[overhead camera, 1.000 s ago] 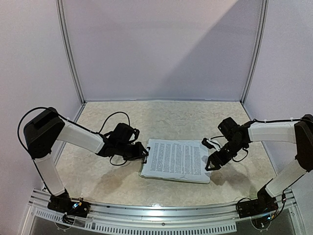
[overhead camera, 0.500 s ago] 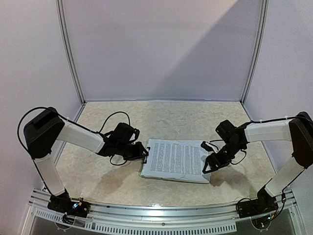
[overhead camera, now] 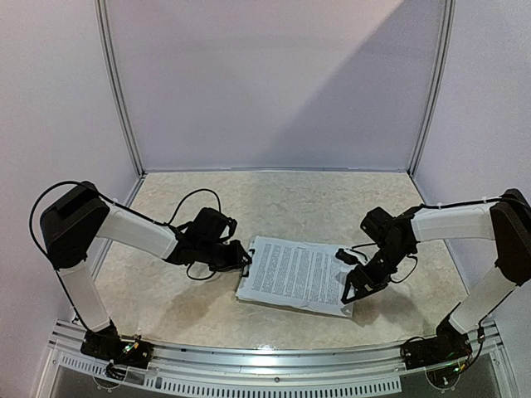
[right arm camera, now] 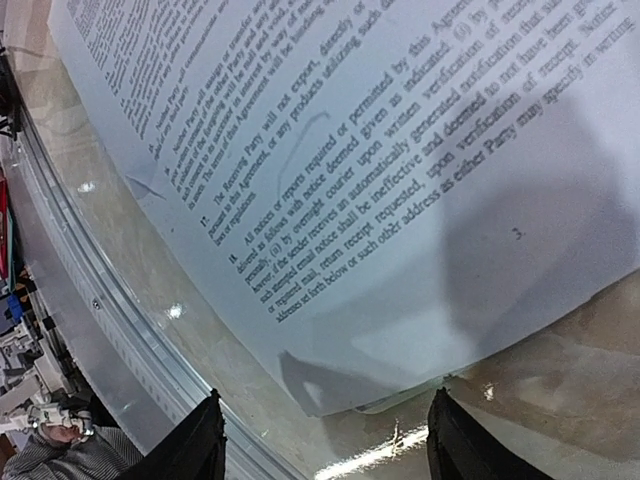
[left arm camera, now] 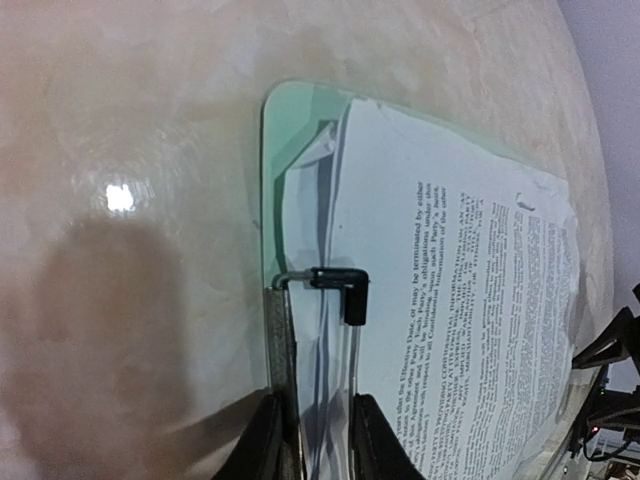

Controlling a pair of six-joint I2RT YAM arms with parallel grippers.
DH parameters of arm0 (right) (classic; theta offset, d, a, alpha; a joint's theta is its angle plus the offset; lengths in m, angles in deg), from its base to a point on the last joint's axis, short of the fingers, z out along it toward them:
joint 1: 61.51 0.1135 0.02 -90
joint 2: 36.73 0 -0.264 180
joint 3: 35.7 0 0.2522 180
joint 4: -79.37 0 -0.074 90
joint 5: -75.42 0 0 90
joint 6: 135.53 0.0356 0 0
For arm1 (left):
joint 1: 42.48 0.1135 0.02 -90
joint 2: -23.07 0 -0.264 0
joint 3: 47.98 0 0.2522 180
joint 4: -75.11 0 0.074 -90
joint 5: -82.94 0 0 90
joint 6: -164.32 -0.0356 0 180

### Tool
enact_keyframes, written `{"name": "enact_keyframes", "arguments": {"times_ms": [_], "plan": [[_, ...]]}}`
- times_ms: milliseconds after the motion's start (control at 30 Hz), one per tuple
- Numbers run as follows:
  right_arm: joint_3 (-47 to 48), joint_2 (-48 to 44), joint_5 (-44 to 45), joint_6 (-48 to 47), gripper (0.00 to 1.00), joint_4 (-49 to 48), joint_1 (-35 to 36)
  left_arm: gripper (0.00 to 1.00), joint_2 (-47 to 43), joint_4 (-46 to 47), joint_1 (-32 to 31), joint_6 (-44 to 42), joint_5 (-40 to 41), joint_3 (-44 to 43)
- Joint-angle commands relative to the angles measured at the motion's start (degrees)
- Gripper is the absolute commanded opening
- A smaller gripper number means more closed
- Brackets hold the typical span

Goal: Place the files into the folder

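Only the left wrist view reveals the mint-green folder (left arm camera: 285, 120) beneath the files (left arm camera: 480, 300), with the left hand (left arm camera: 315, 425) pinched shut on its clip (left arm camera: 340, 285). Overhead, the printed stack lies centred on the surface (overhead camera: 249, 199); the right hand (right arm camera: 325, 420) gapes empty over its corner.

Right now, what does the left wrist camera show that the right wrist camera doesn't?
Only the left wrist view shows the black clip at the end of the mint-green folder, with the left gripper shut on its metal bar. Only the right wrist view shows the bottom corner of the files, the metal rail beyond it, and the right gripper open near that corner. Both show the files, printed side up, on the beige table.
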Motion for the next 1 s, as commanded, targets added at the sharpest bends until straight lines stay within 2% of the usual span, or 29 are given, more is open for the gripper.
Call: {"name": "enact_keyframes", "arguments": {"times_ms": [0,167,700,967], "plan": [[6.0,1.2,4.4,-3.0,0.68,5.6,-1.5,0.00,2.8,-7.6,-1.2,1.1,0.2,0.9],[9.4,5.6,5.5,-6.7,0.71,5.0,-2.9,0.00,3.5,-7.2,-1.5,0.6,-0.4,0.7],[15.8,14.3,9.3,-5.9,0.70,3.3,-2.9,0.00,3.0,-7.7,-1.6,-0.2,-0.6,0.4],[15.5,10.0,12.6,-6.8,0.70,4.8,-2.9,0.00,2.9,-7.9,-1.6,-0.2,-0.1,0.8]]}}
